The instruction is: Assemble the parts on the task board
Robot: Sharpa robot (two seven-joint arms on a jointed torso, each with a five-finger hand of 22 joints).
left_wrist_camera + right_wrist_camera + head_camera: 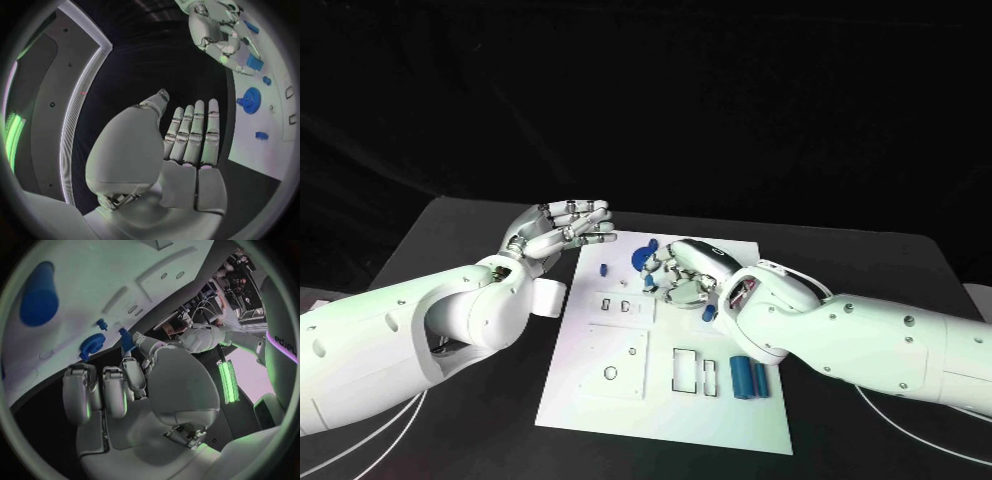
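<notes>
The white task board (610,400) lies in the middle of the table. My right hand (682,277) hangs low over its far end with the fingers curled in and a small blue part in them. In the right wrist view, the right hand (125,395) has its thumb tip against the small blue part (127,340). A round blue disc (642,258) lies just beyond it. My left hand (568,225) is raised off the board's far left corner, fingers straight and apart, holding nothing. Two blue cylinders (750,378) lie side by side near the board's right edge.
Small blue parts (603,268) lie on the board's far left, and another (710,313) lies by my right wrist. Rectangular and oval cut-outs (692,370) mark the board's near half. The left wrist view shows the disc (251,100) and a blue block (254,62).
</notes>
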